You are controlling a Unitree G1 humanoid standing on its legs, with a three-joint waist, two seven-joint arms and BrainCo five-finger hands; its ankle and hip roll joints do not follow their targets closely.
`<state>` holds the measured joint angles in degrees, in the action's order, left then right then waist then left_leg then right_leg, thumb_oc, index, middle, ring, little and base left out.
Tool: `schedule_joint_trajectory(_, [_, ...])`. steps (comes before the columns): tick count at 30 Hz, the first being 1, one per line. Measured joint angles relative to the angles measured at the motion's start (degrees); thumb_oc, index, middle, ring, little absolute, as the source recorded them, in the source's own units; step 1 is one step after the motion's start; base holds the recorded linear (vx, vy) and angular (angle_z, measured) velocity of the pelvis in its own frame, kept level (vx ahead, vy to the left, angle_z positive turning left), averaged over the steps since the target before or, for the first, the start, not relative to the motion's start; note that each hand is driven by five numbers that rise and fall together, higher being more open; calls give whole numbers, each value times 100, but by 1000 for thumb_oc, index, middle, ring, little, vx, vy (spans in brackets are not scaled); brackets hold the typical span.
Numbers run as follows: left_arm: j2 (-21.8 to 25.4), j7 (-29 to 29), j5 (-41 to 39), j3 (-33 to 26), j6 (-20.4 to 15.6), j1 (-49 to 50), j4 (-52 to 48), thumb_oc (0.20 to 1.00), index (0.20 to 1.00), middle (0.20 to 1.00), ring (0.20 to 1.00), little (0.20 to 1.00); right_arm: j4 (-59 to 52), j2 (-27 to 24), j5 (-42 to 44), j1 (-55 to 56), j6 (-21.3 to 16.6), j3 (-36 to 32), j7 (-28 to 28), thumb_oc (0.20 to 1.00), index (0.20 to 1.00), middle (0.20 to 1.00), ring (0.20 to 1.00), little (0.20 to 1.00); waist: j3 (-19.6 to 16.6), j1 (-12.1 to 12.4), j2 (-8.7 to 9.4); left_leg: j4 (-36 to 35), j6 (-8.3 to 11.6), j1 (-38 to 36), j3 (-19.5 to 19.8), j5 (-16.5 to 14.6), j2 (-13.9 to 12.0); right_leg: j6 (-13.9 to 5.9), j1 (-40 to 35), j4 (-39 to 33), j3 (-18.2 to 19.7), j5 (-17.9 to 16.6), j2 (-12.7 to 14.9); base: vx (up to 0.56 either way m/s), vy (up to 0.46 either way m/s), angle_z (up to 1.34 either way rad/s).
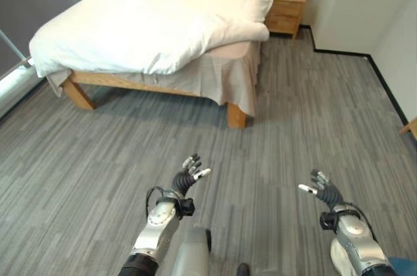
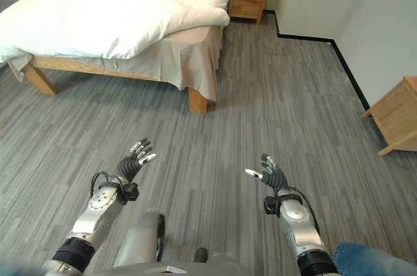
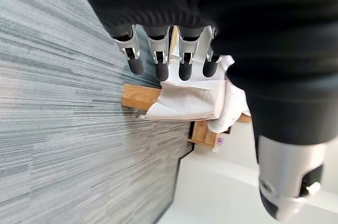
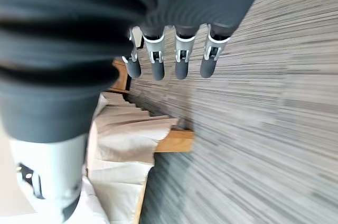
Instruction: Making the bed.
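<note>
Both your left hand (image 1: pixel 189 176) and right hand (image 1: pixel 320 186) hang empty with relaxed fingers, well short of the bed (image 1: pixel 156 25), so walk closer before grabbing the rumpled white duvet (image 1: pixel 150 15) edge.

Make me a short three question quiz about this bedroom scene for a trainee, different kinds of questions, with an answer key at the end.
1. True or false: the left robot hand is gripping the white duvet.
2. Which stands beside the head of the bed? A) a wooden nightstand B) a floor lamp C) a laundry basket
3. Fill in: both hands hang over the grey ____, short of the bed.

Key
1. False. It and the right robot hand are open, holding nothing, apart from the bed.
2. A
3. floor
</note>
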<state>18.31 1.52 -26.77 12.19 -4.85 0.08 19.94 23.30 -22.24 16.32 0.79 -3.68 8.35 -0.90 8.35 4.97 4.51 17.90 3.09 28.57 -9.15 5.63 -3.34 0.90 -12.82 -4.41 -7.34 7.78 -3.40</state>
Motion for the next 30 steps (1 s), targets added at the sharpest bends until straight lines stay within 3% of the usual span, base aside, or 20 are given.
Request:
schedule_joint_trajectory(1, [-2, 31, 6, -109, 2, 147, 2, 1000, 1000, 1000, 1000, 1000, 25, -67, -10, -54, -1, 173, 35, 1000, 1000, 1000, 1000, 1000, -57, 120, -124, -1628, 47, -446, 277, -29, 219, -25, -354, -123, 148, 101, -70, 236, 5, -59])
schedule_joint_trajectory(4, [-16, 51, 16, -145, 2, 293, -10, 1000, 1000, 1000, 1000, 1000, 20, -116, -23, -53, -27, 348, 87, 1000, 1000, 1000, 1000, 1000, -150, 310, -250, -1850, -134, -677, 62, 75, 630, -267, -895, -123, 272, 363, -74, 704, 27, -44])
schedule_joint_trajectory(5, [-4, 97, 55, -167, 15, 434, -50, 1000, 1000, 1000, 1000, 1000, 37, -135, -63, -65, 33, 462, 128, 1000, 1000, 1000, 1000, 1000, -212, 307, -214, -1692, -150, -1000, -647, -100, 650, -372, -1134, -62, 328, 428, -108, 915, 132, -34])
schedule_joint_trajectory(6, [1, 131, 59, -368, 27, 652, -169, 1000, 1000, 1000, 1000, 1000, -22, -45, -66, -97, 55, 568, 155, 1000, 1000, 1000, 1000, 1000, -388, 308, -256, -1530, -823, -1378, -1202, -80, 519, -471, -1302, 420, 477, 540, -153, 673, 126, -38])
schedule_joint_trajectory(8, [44, 135, 59, -410, 41, 707, -208, 1000, 1000, 1000, 1000, 1000, -30, 133, -70, -18, 53, 610, 171, 1000, 1000, 1000, 1000, 1000, -557, 351, -24, -1595, -890, -1659, -1118, -46, 575, -553, -916, 1679, 445, 594, 56, 611, 166, -62])
schedule_joint_trajectory(9, [69, 172, 60, -360, 22, 752, -291, 1000, 1000, 1000, 1000, 1000, -25, 330, -72, 22, 18, 600, 258, 1000, 1000, 1000, 1000, 1000, -720, 612, 156, -1730, -1227, -2016, -1160, 17, 711, -1005, -330, 3233, 355, 441, 333, 584, 182, -64])
schedule_joint_trajectory(10, [145, 167, 59, -294, 50, 563, -221, 1000, 1000, 1000, 1000, 1000, -56, 395, -71, 58, -1, 633, 247, 1000, 1000, 1000, 1000, 1000, -731, 538, 272, -1591, -1318, -2116, -1048, -177, 877, -1194, 77, 4265, 180, -484, 489, 550, 207, -6])
schedule_joint_trajectory(11, [171, 160, 65, -134, 92, 315, -210, 1000, 1000, 1000, 1000, 1000, -58, 429, -67, 65, 1, 587, 251, 1000, 1000, 1000, 1000, 1000, -665, 349, 312, -1581, -1383, -2269, -768, -296, 1023, -1110, 536, 5229, -2, -1683, 719, 537, 103, 117])
schedule_joint_trajectory(13, [-88, 205, 61, 107, 116, -184, -312, 1000, 1000, 1000, 1000, 1000, -156, 448, -112, 10, 70, 533, 289, 1000, 1000, 1000, 1000, 1000, -480, 132, 38, -1641, -1413, -2867, -169, -676, 1115, -769, 1777, 6606, -160, -725, 1004, 570, 38, 124])
schedule_joint_trajectory(14, [-167, 206, 59, 76, 94, -311, -315, 1000, 1000, 1000, 1000, 1000, -198, 400, -212, -59, 50, 558, 284, 1000, 1000, 1000, 1000, 1000, -230, -38, -296, -1570, -1349, -3025, 62, -649, 942, -341, 2075, 6708, -216, -273, 978, 430, -136, 117])
schedule_joint_trajectory(16, [-147, 313, 67, 103, 99, -372, -476, 1000, 1000, 1000, 1000, 1000, -312, 240, -299, -27, 148, 709, 380, 1000, 1000, 1000, 1000, 1000, -215, -183, -570, -1663, -1328, -3426, 492, -836, 800, -626, 2844, 6172, -130, -32, 1073, 720, -287, 141])
schedule_joint_trajectory(17, [2, 338, 67, 103, 72, -541, -558, 1000, 1000, 1000, 1000, 1000, -427, 180, -294, -51, 87, 645, 397, 1000, 1000, 1000, 1000, 1000, -155, -286, -564, -1675, -1058, -3663, 1048, -1049, 745, -682, 3027, 4323, -84, 44, 1304, 610, -282, 147])
schedule_joint_trajectory(20, [208, 361, 59, 133, 15, -444, -647, 1000, 1000, 1000, 1000, 1000, -516, 146, -287, 404, 6, 471, 389, 1000, 1000, 1000, 1000, 1000, -217, -327, -333, -1586, -848, -3923, 1534, -1465, 760, -1065, 2982, 1268, 565, -326, 1399, 525, -289, 125])
schedule_joint_trajectory(21, [254, 387, 53, 72, -33, -298, -677, 1000, 1000, 1000, 1000, 1000, -392, 121, -292, 439, 18, 483, 432, 1000, 1000, 1000, 1000, 1000, -249, -371, -230, -1692, -767, -4144, 1697, -1543, 702, -1027, 2990, 878, 945, -565, 1303, 473, -439, 140])
schedule_joint_trajectory(22, [300, 389, 48, 113, -58, -277, -387, 1000, 1000, 1000, 1000, 1000, -243, 66, -292, 527, 78, 407, 396, 1000, 1000, 1000, 1000, 1000, -350, -444, -166, -1759, -617, -4297, 2134, -1692, 495, -1218, 2856, 560, 1649, -770, 1039, 366, -355, 168])
schedule_joint_trajectory(23, [347, 393, 47, 235, -25, -344, -305, 1000, 1000, 1000, 1000, 1000, -191, 60, -288, 538, 168, 314, 373, 1000, 1000, 1000, 1000, 1000, -361, -493, 37, -1612, -516, -4318, 2452, -1756, 506, -1180, 2793, 1022, 1573, -771, 1041, 345, -354, 204])
schedule_joint_trajectory(24, [390, 427, 46, 364, -17, -371, -319, 1000, 1000, 1000, 1000, 1000, -186, 24, -288, 537, 202, 252, 349, 1000, 1000, 1000, 1000, 1000, -397, -508, 265, -1329, -330, -4319, 2561, -1891, 599, -1023, 2599, 1038, 1601, -1210, 1089, 174, -219, 162])
schedule_joint_trajectory(26, [138, 549, -41, 492, 0, -130, -187, 1000, 1000, 1000, 1000, 1000, -20, -178, -278, 163, 175, -40, 250, 1000, 1000, 1000, 1000, 1000, -458, -301, 75, -541, -114, -3995, 2082, -1815, 177, -621, 2327, 1206, 1086, -1131, 818, 232, -354, 120])
schedule_joint_trajectory(28, [56, 690, -391, 580, 49, -125, -153, 1000, 1000, 1000, 1000, 1000, -183, -410, -262, -35, 170, -185, 237, 1000, 1000, 1000, 1000, 1000, -452, -350, 82, 846, 97, -3089, 1725, -1527, 64, -406, 2028, 833, 569, -1233, 859, 210, -219, 112])
schedule_joint_trajectory(30, [119, 882, -774, 600, 110, 51, -217, 1000, 1000, 1000, 1000, 1000, -248, -572, -229, -622, -50, -441, 85, 1000, 1000, 1000, 1000, 1000, -375, -272, 258, 574, 91, -2727, 845, -1524, -31, -214, 1512, 193, 323, -1254, 874, 222, -138, 67])
